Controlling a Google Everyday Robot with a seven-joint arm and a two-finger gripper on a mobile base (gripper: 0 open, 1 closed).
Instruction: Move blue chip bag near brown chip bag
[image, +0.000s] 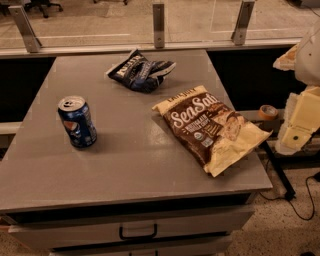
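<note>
Your gripper (299, 127) hung beyond the right edge of the desk (125, 165), well apart from both bags; it was open. The blue chip bag (141, 75) lay crumpled at the far side, near the brown chip bag (212, 127) but not touching. The Pepsi can (77, 122) stood left, blocking nothing between them.

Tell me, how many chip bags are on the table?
2. The blue chip bag lies at the back of the table; the brown chip bag lies on its right side. None seem hidden. The gripper is beyond the right edge.
</note>
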